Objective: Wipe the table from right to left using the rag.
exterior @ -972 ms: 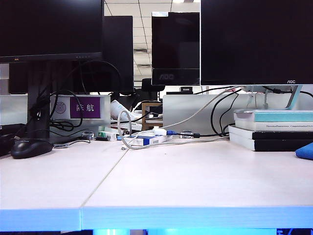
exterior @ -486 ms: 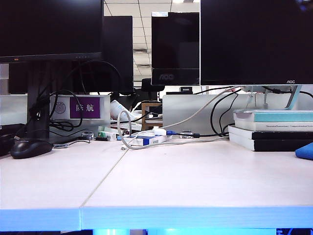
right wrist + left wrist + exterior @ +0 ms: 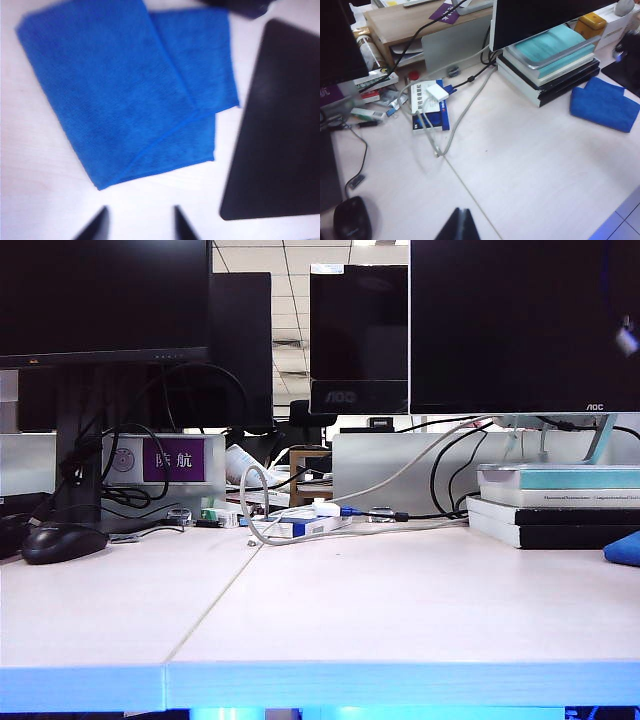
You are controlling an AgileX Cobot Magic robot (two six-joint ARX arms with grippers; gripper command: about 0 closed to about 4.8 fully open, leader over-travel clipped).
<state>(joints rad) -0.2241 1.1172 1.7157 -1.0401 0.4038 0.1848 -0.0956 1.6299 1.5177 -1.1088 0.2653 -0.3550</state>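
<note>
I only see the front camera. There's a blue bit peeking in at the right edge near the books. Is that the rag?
Observer: Yes. The rag is a folded blue cloth lying flat on the table beside the stacked books.
Operator: Is an arm near it?
Observer: The right gripper is just short of its edge, jaws open, empty.
Operator: And the other?
Observer: The left gripper is by the table's seam, jaws shut, away from the rag.

A small blurred pale thing (image 3: 627,338), perhaps the right arm, has appeared.
</note>
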